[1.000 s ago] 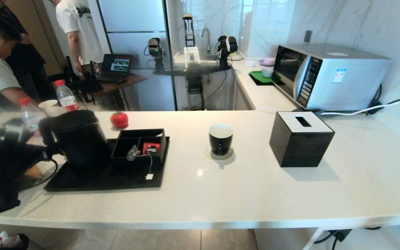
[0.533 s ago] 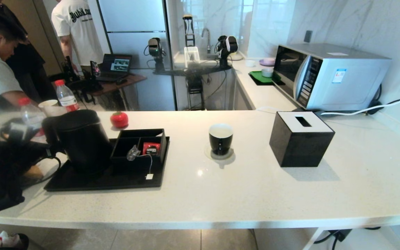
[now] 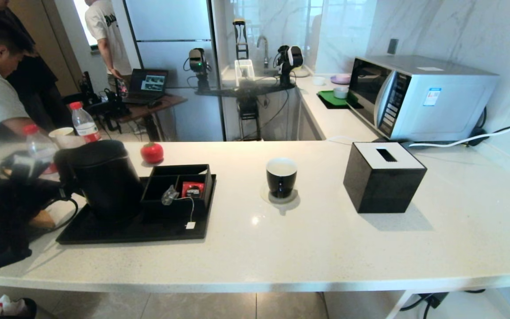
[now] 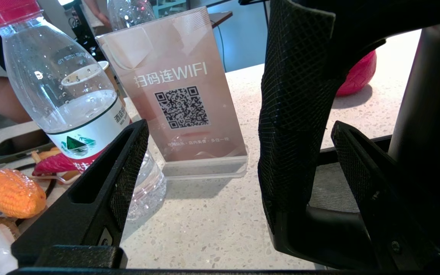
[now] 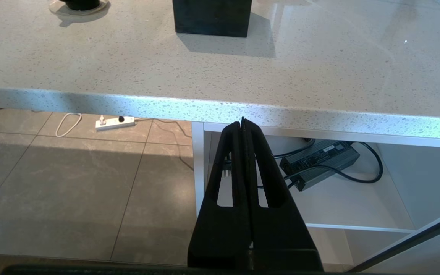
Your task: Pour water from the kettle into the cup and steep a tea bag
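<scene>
The left gripper (image 4: 235, 179) stands wide with the handle (image 4: 296, 114) of the kettle (image 3: 102, 177) between its fingers, on the tray (image 3: 104, 230) left of the cup (image 3: 281, 176); probably heavy and top-loaded, it wants a firm grip on that stiff loop.

The kettle (image 3: 104, 177) looks matt black, and its loop handle (image 4: 296, 114), standing between the wide-apart jaws, carries a fine cross-hatched texture. Beyond the jaws, the clear plastic bottle (image 4: 71, 95) with its paper label and the glossy acrylic WiFi sign (image 4: 178, 91) stand on the smooth speckled stone counter (image 4: 204, 221). The cup (image 3: 281, 177) is glossy black.
</scene>
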Robot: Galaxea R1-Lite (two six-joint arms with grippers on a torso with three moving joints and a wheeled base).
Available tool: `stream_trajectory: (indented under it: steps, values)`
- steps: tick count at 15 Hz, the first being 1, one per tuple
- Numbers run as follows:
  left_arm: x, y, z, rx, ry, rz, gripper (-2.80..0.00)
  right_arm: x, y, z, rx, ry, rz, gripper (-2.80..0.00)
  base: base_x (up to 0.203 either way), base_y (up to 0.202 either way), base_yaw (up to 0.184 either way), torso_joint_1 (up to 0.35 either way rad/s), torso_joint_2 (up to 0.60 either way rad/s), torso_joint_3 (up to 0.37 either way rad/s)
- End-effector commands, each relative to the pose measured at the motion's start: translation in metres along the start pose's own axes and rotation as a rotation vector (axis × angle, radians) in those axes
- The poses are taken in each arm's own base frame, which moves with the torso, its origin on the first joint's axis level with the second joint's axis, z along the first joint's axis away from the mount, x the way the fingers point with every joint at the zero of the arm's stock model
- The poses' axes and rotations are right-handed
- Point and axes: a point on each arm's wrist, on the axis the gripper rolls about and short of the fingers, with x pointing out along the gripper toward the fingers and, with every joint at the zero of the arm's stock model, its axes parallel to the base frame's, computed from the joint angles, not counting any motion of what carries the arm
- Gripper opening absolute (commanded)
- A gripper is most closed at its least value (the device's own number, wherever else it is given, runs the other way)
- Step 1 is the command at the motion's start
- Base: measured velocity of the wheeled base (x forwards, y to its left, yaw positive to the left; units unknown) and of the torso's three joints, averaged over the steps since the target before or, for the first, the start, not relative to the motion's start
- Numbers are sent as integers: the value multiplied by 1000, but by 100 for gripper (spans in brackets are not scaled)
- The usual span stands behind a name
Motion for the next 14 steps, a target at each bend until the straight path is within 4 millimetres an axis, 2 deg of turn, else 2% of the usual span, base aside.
stream_trajectory:
  steps: [1, 8, 9, 11, 12, 13, 14]
  values:
    - [-1, 1, 7, 25, -36, 4, 0, 0, 0, 0, -1, 2, 1, -280, 0, 0, 0, 0, 0, 0]
    - [-2, 1, 11, 28, -41, 5, 0, 0, 0, 0, 15, 2, 1, -280, 0, 0, 0, 0, 0, 0]
    - [-2, 1, 11, 26, -38, 3, 0, 0, 0, 0, 99, 2, 1, -280, 0, 0, 0, 0, 0, 0]
    - [-3, 0, 10, 26, -36, 3, 0, 0, 0, 0, 440, 3, 0, -280, 0, 0, 0, 0, 0, 0]
    - [-3, 0, 10, 26, -36, 3, 0, 0, 0, 0, 528, 3, 0, -280, 0, 0, 0, 0, 0, 0]
    - [-3, 0, 9, 25, -35, 3, 0, 0, 0, 0, 537, 3, 0, -280, 0, 0, 0, 0, 0, 0]
    - [-3, 0, 9, 25, -35, 3, 0, 0, 0, 0, 461, 3, 0, -280, 0, 0, 0, 0, 0, 0]
